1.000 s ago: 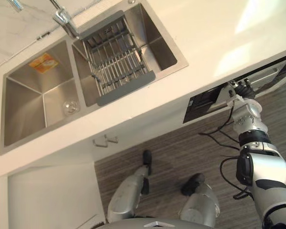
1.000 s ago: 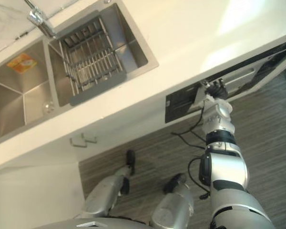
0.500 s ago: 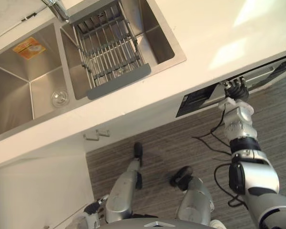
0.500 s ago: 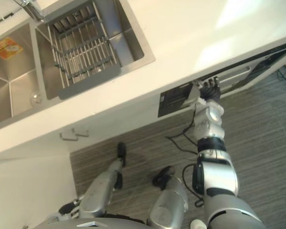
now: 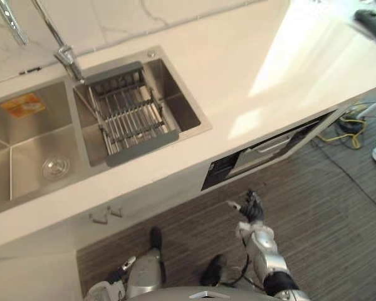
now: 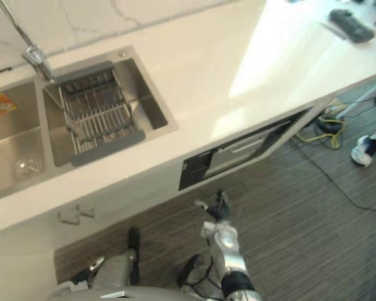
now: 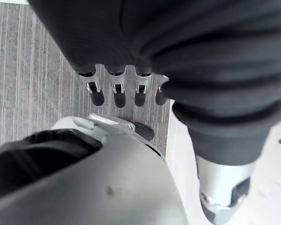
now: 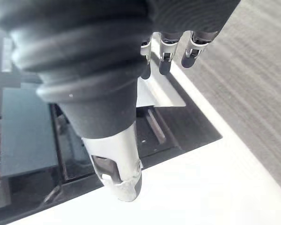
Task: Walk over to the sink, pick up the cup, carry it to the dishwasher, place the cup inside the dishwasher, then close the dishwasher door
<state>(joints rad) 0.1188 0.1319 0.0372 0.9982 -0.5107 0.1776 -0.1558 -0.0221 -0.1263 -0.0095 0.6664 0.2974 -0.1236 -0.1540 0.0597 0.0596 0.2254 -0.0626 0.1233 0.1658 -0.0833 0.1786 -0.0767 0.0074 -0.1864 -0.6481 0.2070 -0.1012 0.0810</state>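
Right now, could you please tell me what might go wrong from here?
The clear cup lies low in the left sink basin, and could slip when grasped. The dishwasher door is shut. A yellow cable lies on the floor near it: a trip risk.

I can't read any text from here. The one label I see is an orange-and-yellow sticker (image 5: 23,105) on the back wall of the left basin of the sink (image 5: 178,100). Its print is too small to make out. To the right of the sink, the dishwasher (image 5: 269,145) has a dark panel (image 5: 218,175), and any markings on it are illegible.
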